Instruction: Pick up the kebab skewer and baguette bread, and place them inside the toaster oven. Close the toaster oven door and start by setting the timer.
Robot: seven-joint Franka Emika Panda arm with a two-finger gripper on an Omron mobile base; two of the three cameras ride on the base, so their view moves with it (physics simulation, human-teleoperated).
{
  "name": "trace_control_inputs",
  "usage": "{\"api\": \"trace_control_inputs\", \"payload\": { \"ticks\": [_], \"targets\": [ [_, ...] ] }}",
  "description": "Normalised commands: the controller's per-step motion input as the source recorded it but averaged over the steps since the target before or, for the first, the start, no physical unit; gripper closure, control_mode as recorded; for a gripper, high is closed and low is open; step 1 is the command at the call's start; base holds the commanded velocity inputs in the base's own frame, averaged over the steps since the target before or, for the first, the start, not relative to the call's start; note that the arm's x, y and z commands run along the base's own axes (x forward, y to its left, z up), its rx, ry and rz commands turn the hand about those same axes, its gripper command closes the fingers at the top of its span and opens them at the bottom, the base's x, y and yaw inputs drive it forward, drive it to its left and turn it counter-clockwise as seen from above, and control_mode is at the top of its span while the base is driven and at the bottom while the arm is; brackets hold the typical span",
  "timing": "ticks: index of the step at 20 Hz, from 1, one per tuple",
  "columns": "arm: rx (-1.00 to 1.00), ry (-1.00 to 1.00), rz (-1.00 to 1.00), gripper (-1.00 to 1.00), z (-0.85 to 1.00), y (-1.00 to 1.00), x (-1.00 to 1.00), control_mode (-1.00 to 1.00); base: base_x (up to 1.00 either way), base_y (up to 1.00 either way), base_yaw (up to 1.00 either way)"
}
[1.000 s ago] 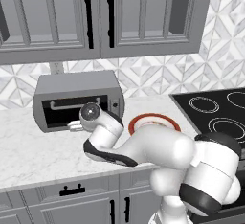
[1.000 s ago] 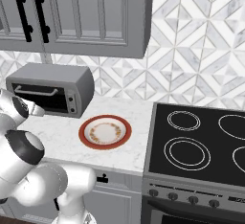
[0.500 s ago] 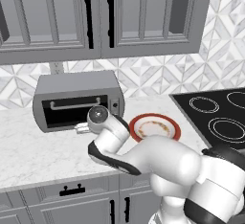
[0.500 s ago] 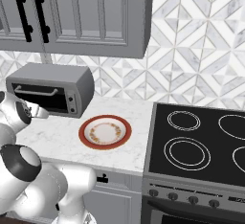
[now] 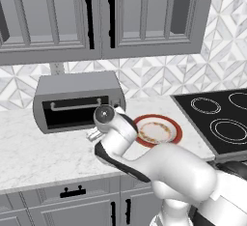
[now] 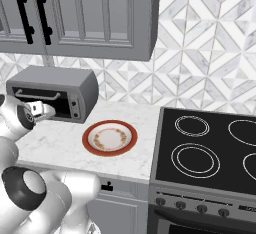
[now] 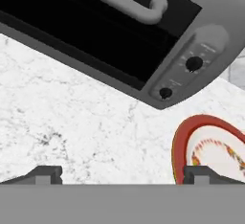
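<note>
The toaster oven [image 5: 77, 99] stands at the back left of the counter. Its door [image 7: 86, 31] looks shut, the silver bar handle [image 7: 129, 4] running along its upper edge. Two dark knobs [image 7: 194, 63] sit on the panel at its right side. My gripper [image 7: 123, 174] hangs open and empty just over the marble, in front of the oven's right end; it is also seen as the gripper [image 6: 46, 110] before the door and the gripper [image 5: 92, 135] below the door. The kebab skewer and the baguette bread are out of view.
A red-rimmed plate [image 6: 109, 138] lies on the counter [image 5: 43, 152] right of the oven, bare of food. A black stovetop [image 6: 210, 148] fills the right side. Wall cabinets [image 5: 96, 17] hang above the oven.
My hand has drifted right along the oven's front, from the middle of the door toward the knob panel. The gripper stays open. The oven and the plate have not moved.
</note>
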Motion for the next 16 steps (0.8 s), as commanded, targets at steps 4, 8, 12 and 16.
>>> {"api": "trace_control_inputs", "payload": {
  "ticks": [4, 8, 12, 16],
  "targets": [
    [-0.56, 0.29, 0.44, -1.0, 0.3, -0.05, 0.0, -1.0, 0.0, 0.0, 0.0],
    [-0.62, 0.41, 0.46, -1.0, 0.13, -0.01, 0.0, -1.0, 0.0, 0.0, 0.0],
    [-0.66, 0.38, 0.43, -1.0, 0.0, 0.0, 0.0, -1.0, 0.0, 0.0, 0.0],
    [-0.54, 0.18, 0.4, -1.0, -0.03, -0.1, 0.0, -1.0, 0.0, 0.0, 0.0]
  ]
}}
